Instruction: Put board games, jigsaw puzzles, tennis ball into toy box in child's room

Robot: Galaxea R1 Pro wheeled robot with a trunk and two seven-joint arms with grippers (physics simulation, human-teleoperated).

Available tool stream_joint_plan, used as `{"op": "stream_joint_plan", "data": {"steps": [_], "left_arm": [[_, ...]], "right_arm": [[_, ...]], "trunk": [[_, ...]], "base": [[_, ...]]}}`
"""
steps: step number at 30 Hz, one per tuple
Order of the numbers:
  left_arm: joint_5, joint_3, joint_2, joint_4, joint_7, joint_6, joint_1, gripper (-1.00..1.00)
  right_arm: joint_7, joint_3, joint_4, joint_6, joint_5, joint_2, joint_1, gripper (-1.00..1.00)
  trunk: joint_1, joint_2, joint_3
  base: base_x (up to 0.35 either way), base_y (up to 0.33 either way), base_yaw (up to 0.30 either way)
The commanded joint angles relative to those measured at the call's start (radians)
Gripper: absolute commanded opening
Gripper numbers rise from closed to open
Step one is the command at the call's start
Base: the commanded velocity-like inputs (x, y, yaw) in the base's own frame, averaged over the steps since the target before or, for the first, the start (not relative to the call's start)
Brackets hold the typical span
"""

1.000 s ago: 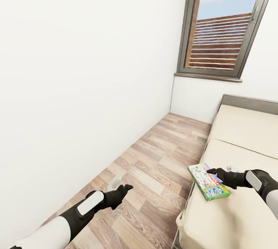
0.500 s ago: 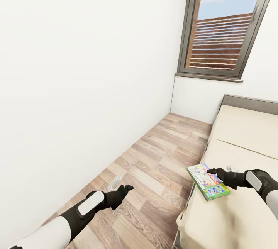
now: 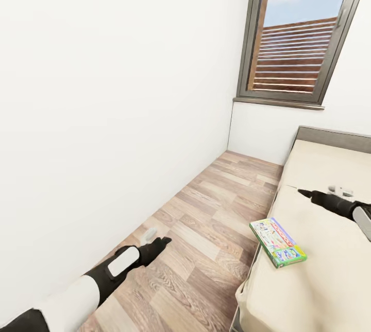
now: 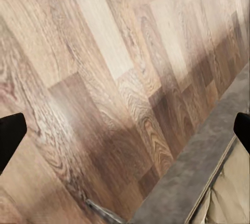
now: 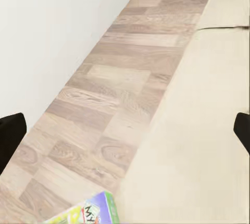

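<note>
Wood floor [image 3: 206, 239] ran as open strip between white wall [image 3: 113, 105] and bed [image 3: 319, 249]. Board game [image 3: 277, 242] lay flat at bed's near edge. Right gripper [image 3: 304, 193] hovered above mattress, spread, empty. Left gripper [image 3: 164, 242] over floor, spread, empty.

Even, bright daylight throughout; source is the window [image 3: 299, 33] at upper right of the head view. White wall [image 3: 113, 90] near overexposed, no texture. Soft shadow band on the floor [image 4: 130, 146] beside the bed frame [image 4: 208, 161] in the left wrist view. Straight lines lean toward frame edges. Renders slightly soft; no glare.
</note>
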Motion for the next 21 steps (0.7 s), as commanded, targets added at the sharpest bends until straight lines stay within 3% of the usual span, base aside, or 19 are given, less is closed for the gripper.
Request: {"op": "stream_joint_plan", "data": {"steps": [1,3,5,9,10,12,14,16,19,21], "left_arm": [[0.01,-0.006,-0.004,0.027,-0.014,-0.004,-0.014,1.0],[0.012,-0.004,-0.02,0.153,-0.141,-0.009,-0.06,1.0],[0.018,-0.004,-0.024,0.197,-0.202,-0.006,-0.074,1.0],[0.045,-0.005,-0.024,0.257,-0.354,0.024,-0.091,1.0],[0.05,-0.005,-0.023,0.266,-0.399,0.03,-0.092,1.0],[0.053,-0.005,-0.021,0.272,-0.441,0.036,-0.093,1.0],[0.055,-0.005,-0.018,0.279,-0.497,0.045,-0.091,1.0],[0.057,-0.005,-0.014,0.285,-0.553,0.052,-0.089,1.0],[0.059,-0.005,0.0,0.288,-0.631,0.065,-0.083,1.0],[0.059,-0.005,0.002,0.289,-0.658,0.071,-0.081,1.0]], "right_arm": [[0.002,-0.007,-0.03,0.003,-0.005,-0.015,0.002,1.0],[0.001,-0.033,-0.125,-0.003,-0.006,-0.058,0.009,1.0],[0.0,-0.048,-0.175,0.01,-0.004,-0.069,0.01,1.0],[-0.005,-0.076,-0.388,0.248,0.001,-0.105,0.025,1.0],[-0.008,-0.087,-0.472,0.345,0.001,-0.117,0.048,1.0],[-0.016,-0.106,-0.553,0.407,0.002,-0.123,0.081,1.0],[-0.046,-0.149,-0.67,0.46,0.002,-0.121,0.135,1.0],[-0.111,-0.195,-0.81,0.492,0.002,-0.094,0.203,1.0],[-0.183,-0.243,-0.949,0.508,0.002,-0.045,0.273,1.0],[-0.194,-0.251,-0.977,0.51,0.002,-0.033,0.288,1.0]], "trunk": [[0.0,0.0,-0.001],[0.0,0.0,-0.001],[0.0,0.0,-0.001],[0.0,0.0,-0.001],[0.0,0.0,-0.001],[0.0,0.0,-0.001],[0.0,0.0,-0.001],[0.0,0.0,-0.001],[0.0,0.0,-0.001],[0.0,0.0,-0.001]], "base": [[0.0,0.0,0.0],[0.0,0.0,0.0],[0.0,0.0,0.0],[0.0,0.0,-0.017],[0.0,0.0,-0.134],[0.0,0.0,-0.179],[0.0,0.0,-0.235],[0.0,0.0,-0.266],[0.0,0.0,-0.282],[0.0,0.0,-0.29]]}}
